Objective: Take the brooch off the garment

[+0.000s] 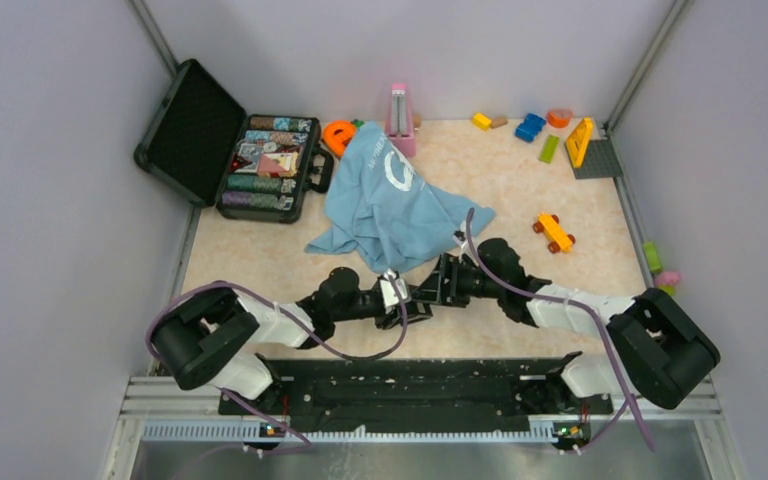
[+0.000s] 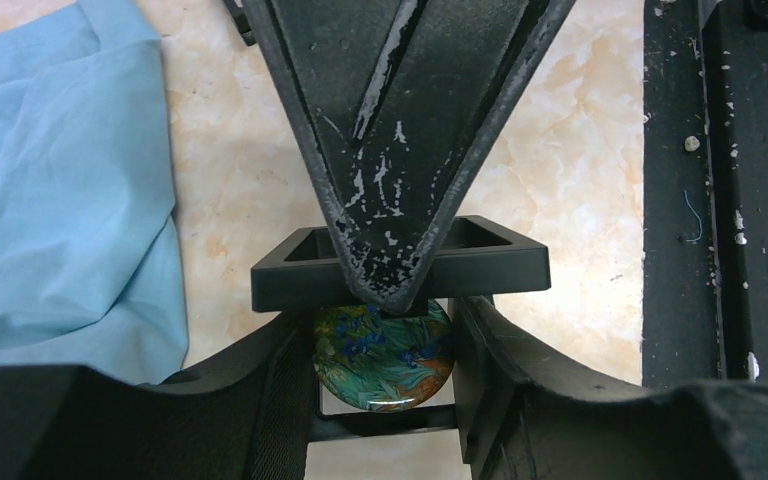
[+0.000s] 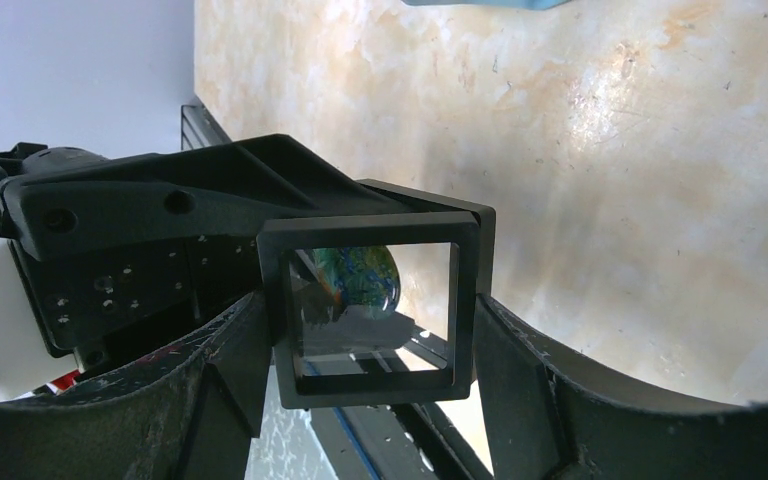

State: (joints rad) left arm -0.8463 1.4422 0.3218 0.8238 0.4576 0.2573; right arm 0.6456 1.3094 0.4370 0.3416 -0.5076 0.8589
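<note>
Beige marbled counter [image 1: 520,180] underneath it all, and on it the light blue garment [image 1: 385,205] lay crumpled near the middle, its white ring print facing up. An open black case [image 1: 185,135] of chips sat off at the far left. Down toward the near edge both arms were nose to nose, right by the cloth's near corner. Look there: the right fingers [image 3: 520,370] were clamped on either side of a small black square box [image 3: 375,300] with a clear window, held above the counter. And the left fingers [image 2: 280,400] were pinched narrow on the brooch [image 2: 382,355], a round teal-green painted pin. It was off the shirt and right up against the box, showing through its window from the right wrist.
</note>
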